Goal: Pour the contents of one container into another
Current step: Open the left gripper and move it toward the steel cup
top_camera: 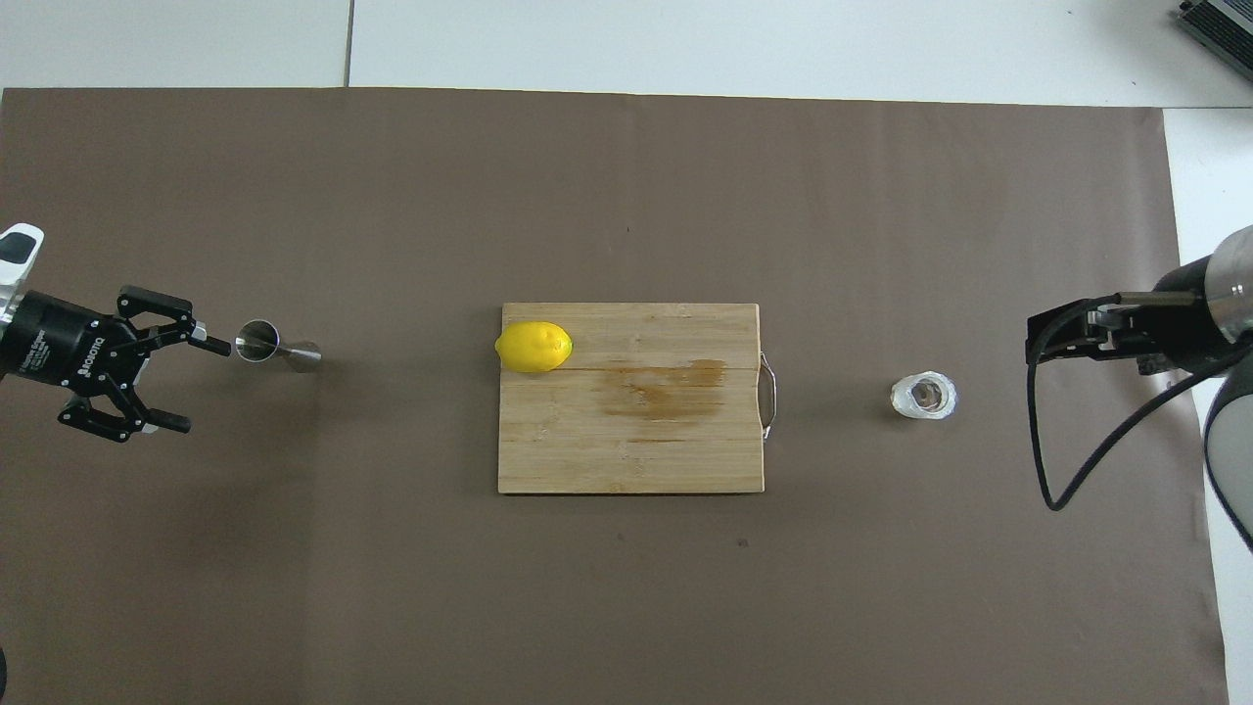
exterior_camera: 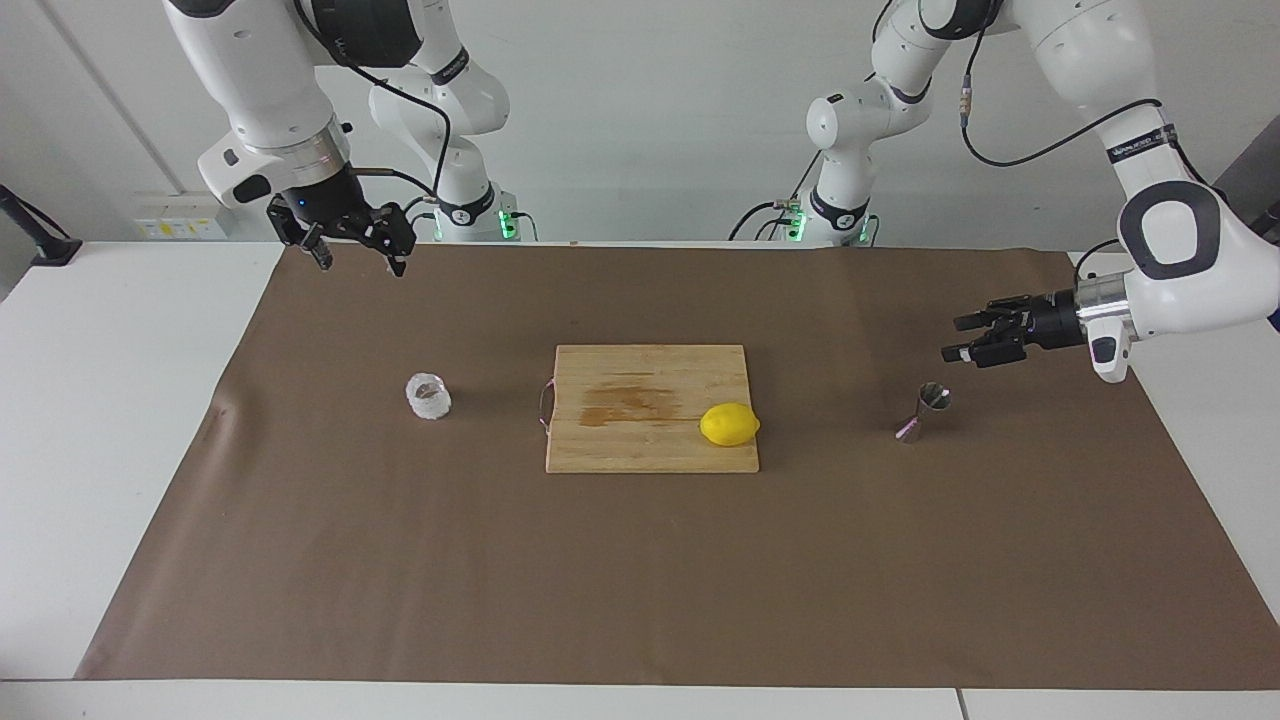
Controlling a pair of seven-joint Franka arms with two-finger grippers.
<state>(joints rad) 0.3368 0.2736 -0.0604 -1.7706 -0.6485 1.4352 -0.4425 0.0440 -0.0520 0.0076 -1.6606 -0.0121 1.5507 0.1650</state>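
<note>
The left gripper (top_camera: 196, 384) hangs wide open and empty just beside the jigger (exterior_camera: 924, 411), apparently clear of it. The cup (exterior_camera: 428, 396) stands beside the board (exterior_camera: 650, 375), at its handle end. The right gripper (exterior_camera: 358, 253), open, waits.

You see even, diffuse light from overhead, bright on the white table (exterior_camera: 120, 420) and softer on the matte brown mat (top_camera: 626, 196). Shadows are faint: a blurred smear beside the steel jigger (top_camera: 277, 348) and under the cutting board (top_camera: 631, 397). The lemon (exterior_camera: 729, 424) shows mild glare. Both views are sharp, without visible edge distortion.
</note>
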